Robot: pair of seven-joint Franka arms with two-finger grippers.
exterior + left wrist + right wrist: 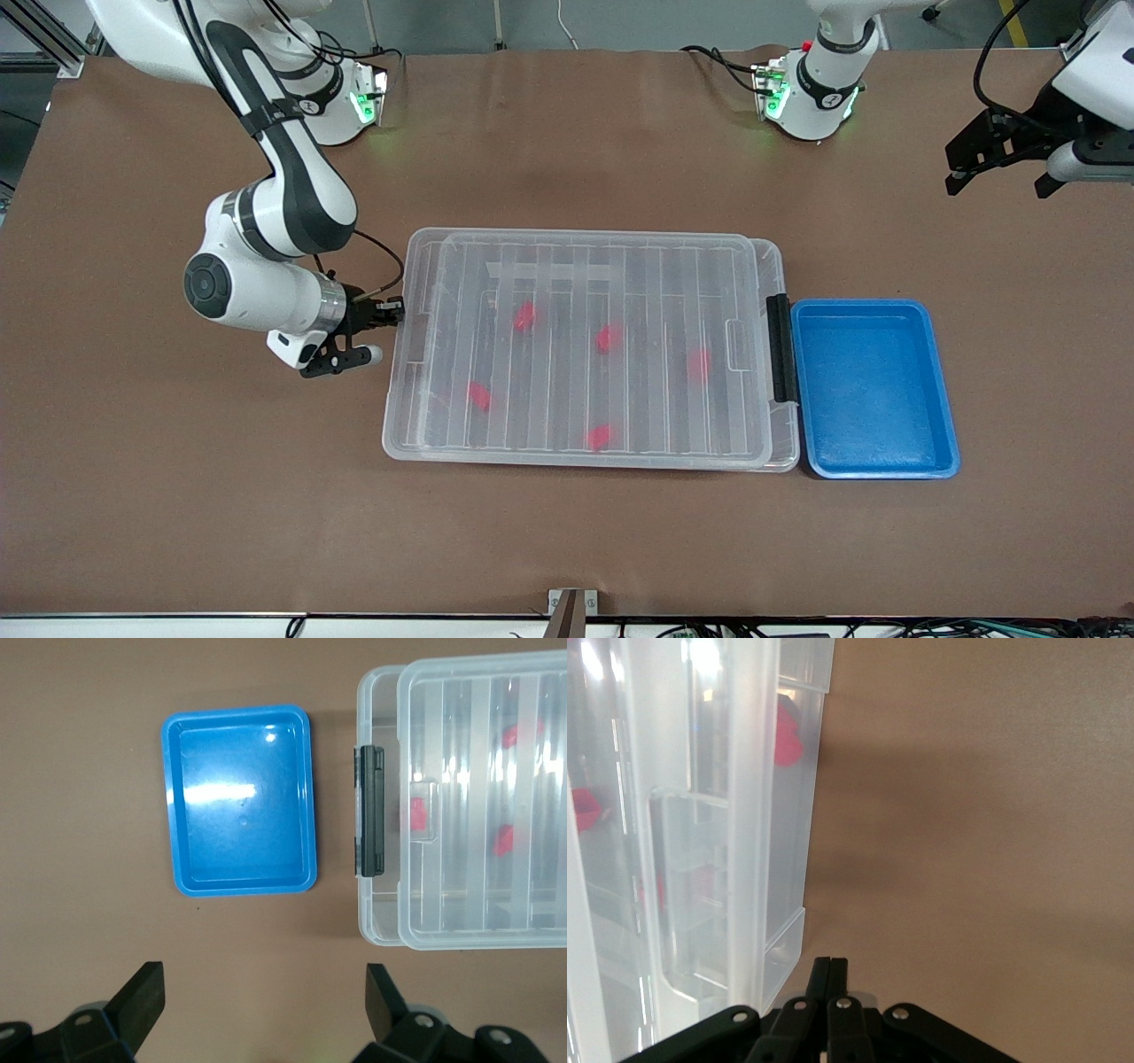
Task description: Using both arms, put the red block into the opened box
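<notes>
One clear plastic box with a ribbed translucent lid lies mid-table, its black handle strip on the short side toward the left arm's end. One blue tray sits just beside that strip. Five small red blocks show through the lid: one and another near the middle, a third toward the handle strip, and two nearer the front camera. Which of them is the task's red block cannot be told; all lie inside the box, under the lid.

Two arms. The right gripper is low at the box's short side toward the right arm's end, fingers pressed together with nothing between them; the right wrist view alone shows the closed fingertips just beside the box corner. The left gripper waits in the air toward the left arm's end of the table, jaws spread wide and empty. The left wrist view shows the tray's bare interior from above.
</notes>
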